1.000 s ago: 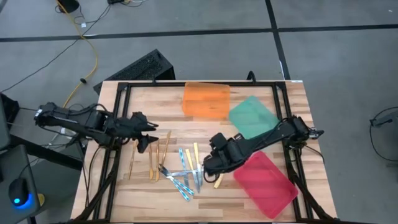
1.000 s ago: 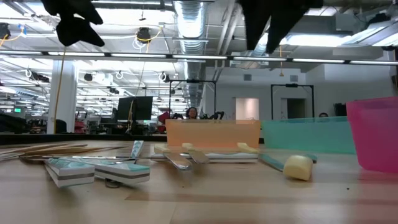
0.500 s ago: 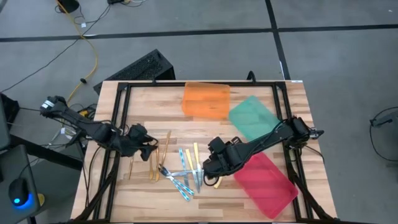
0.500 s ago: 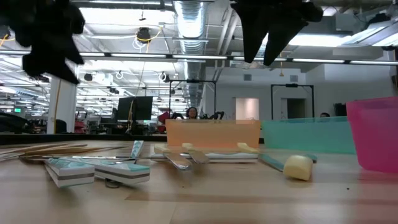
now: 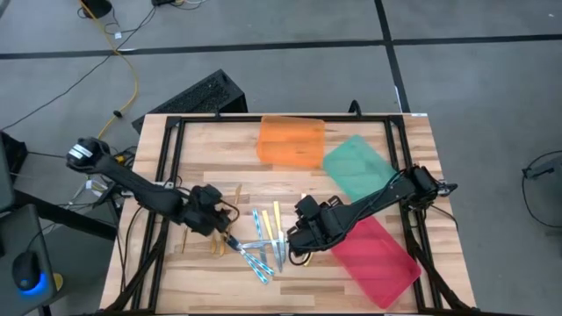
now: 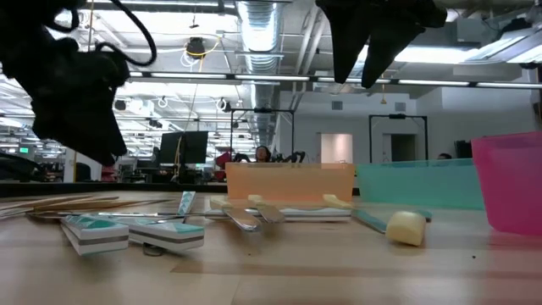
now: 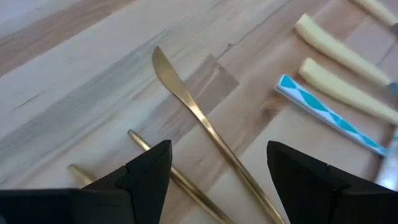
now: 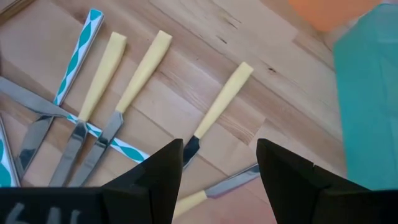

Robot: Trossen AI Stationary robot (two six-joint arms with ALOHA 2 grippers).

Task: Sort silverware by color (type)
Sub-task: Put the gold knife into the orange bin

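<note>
While the silverware [image 5: 256, 240] lies loose in a crossed heap on the near-centre of the table [image 5: 369, 290], no tray holds any of it. Nearest in the heap are the blue-handled pieces [image 5: 260, 262], with the yellow-handled pieces [image 8: 144, 70] just behind and partly across them, silver heads toward the near edge; the gold pieces [image 7: 199, 121] lie to the left of these, roughly parallel. The left gripper [image 5: 218, 222] hangs low over the gold pieces, its jaws wide apart and holding nothing, a gold knife [image 7: 186, 106] showing between its fingers [image 7: 146, 174] in the wrist view. The right gripper [image 5: 297, 239] hangs over the right side of the heap, jaws likewise wide and empty, with one yellow-handled knife [image 8: 214, 109] in the gap between its fingers [image 8: 158, 168]. Just right of that gripper, near the front-right corner, sits the red tray [image 5: 386, 263], with no silverware visible in it. Farther back stands the green tray [image 5: 356, 162], also bare, and beside it at the far edge the orange tray [image 5: 291, 140], bare as well.
</note>
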